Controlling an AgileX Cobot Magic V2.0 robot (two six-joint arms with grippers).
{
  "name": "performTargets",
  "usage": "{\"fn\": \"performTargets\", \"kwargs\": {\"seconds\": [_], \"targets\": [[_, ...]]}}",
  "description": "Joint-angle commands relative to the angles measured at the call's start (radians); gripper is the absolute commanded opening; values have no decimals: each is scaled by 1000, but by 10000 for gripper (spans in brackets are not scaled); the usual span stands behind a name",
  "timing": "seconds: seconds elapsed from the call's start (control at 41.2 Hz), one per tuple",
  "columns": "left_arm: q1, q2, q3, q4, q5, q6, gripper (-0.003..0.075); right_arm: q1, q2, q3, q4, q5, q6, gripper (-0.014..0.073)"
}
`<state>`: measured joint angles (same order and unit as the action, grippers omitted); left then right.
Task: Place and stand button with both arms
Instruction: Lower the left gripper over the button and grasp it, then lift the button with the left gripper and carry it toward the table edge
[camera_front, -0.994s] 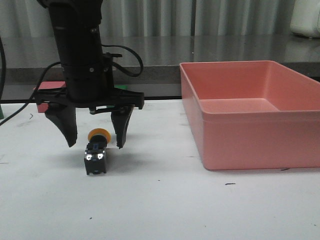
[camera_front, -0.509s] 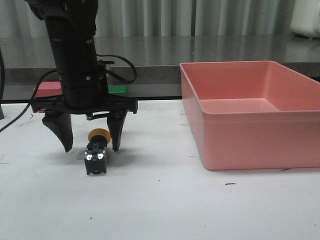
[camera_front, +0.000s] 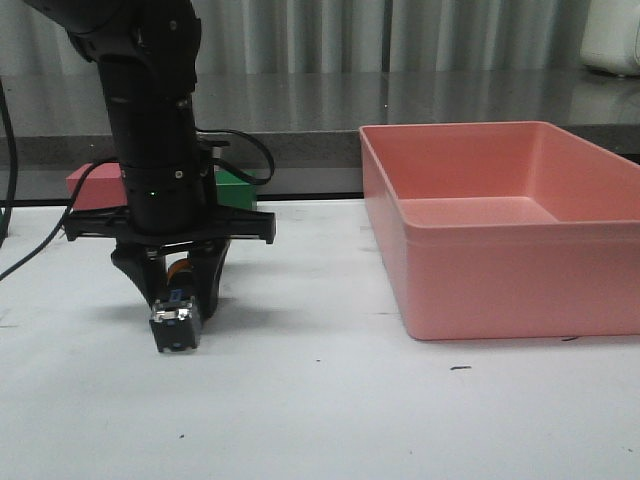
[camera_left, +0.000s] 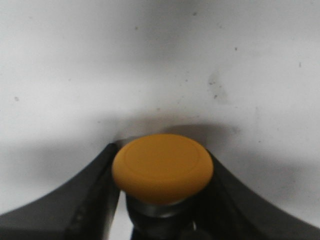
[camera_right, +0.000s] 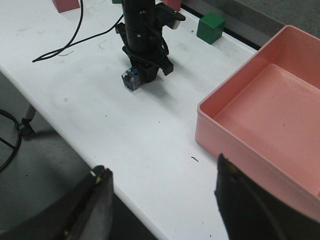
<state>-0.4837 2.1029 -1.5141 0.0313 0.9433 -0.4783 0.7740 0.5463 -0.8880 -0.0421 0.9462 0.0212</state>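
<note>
The button (camera_front: 175, 325) lies on its side on the white table, its clear-blue base toward the camera and its yellow cap partly hidden behind the fingers. My left gripper (camera_front: 176, 300) stands over it, shut on its body. In the left wrist view the yellow cap (camera_left: 162, 167) fills the gap between the two black fingers (camera_left: 92, 200). In the right wrist view the button (camera_right: 132, 79) shows under the left arm (camera_right: 142, 37). My right gripper (camera_right: 160, 172) is open and empty, high above the table's front edge.
A large pink bin (camera_front: 500, 225) stands on the right of the table, also in the right wrist view (camera_right: 270, 115). A green cube (camera_right: 210, 27) and a pink block (camera_front: 92, 185) sit at the back behind the left arm. A black cable (camera_right: 75, 37) hangs from the left arm over the table.
My left gripper has come down around the button and closed from wide open onto it. The button has shifted slightly to the left.
</note>
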Motion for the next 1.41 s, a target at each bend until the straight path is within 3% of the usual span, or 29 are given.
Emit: {"fn": "performTargets", "kwargs": {"seconds": [0.0, 0.606, 0.921, 1.382], "targets": [[1, -64, -27, -6, 3, 16, 207, -2, 5, -21, -11, -67, -10, 469], [1, -302, -6, 65, -8, 127, 187, -2, 5, -21, -11, -67, -10, 469], [14, -536, 268, 138, -296, 131, 187, -2, 5, -21, -11, -67, -10, 469], [133, -856, 774, 199, -943, 133, 187, -2, 5, -21, -11, -67, -10, 469]]}}
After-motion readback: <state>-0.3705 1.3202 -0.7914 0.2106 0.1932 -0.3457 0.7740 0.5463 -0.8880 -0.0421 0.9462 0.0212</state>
